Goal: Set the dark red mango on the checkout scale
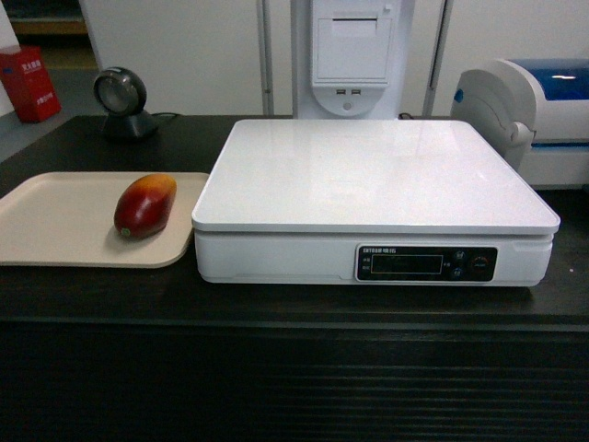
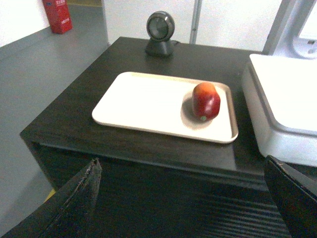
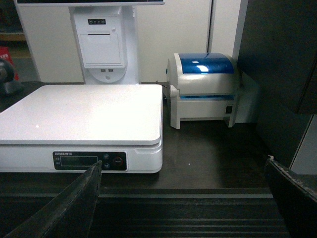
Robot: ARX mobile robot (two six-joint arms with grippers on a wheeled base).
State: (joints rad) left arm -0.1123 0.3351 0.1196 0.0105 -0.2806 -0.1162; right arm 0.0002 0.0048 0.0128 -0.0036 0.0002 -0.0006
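Head view shows the mango point(image 1: 145, 205) lying on its side on the right part of a beige tray point(image 1: 55, 226), its long axis running near to far and a small green sticker on its near end; it is not held by anything. From the left wrist camera the mango point(image 2: 205, 100) sits close to the tray's point(image 2: 143, 104) right rim, with the rest of the tray bare. Just right of the tray stands the scale point(image 1: 368, 175), a white flat-topped box whose black display panel faces the near edge; the tray's right edge lies just beside the scale's left side, and whether they touch cannot be told. The scale point(image 3: 81, 114) top carries nothing. Both rest on the checkout point(image 1: 294, 313), a dark counter with a ribbed black front. Behind the tray, at the far left of the counter, stands a round black scanner point(image 1: 122, 101). To the right of the scale sits a white-and-blue printer point(image 3: 204, 89), apart from it. Behind the scale rises a white terminal post point(image 1: 350, 55). A red box point(image 1: 30, 83) stands on the floor at far left. The left gripper point(image 2: 183, 198) hangs in front of the counter, its dark fingers point(image 2: 69, 203) spread wide with nothing between them. The right gripper point(image 3: 183, 198) is likewise spread wide and holds nothing, low before the counter's front.
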